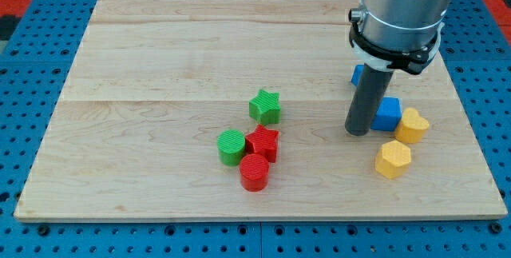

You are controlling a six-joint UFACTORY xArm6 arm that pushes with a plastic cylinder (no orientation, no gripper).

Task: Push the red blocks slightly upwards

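Note:
A red star block [263, 142] and a red cylinder [254, 172] lie together at the board's lower middle. A green cylinder [231, 146] touches the red star on its left. A green star [265, 106] sits just above them. My tip [357, 131] rests on the board to the right of the red blocks, well apart from them. It stands right beside a blue block [387, 114].
A yellow heart block [413, 125] and a yellow hexagon [393, 159] lie at the right. Another blue block [358, 75] is partly hidden behind the rod. The wooden board [160, 66] sits on a blue pegboard.

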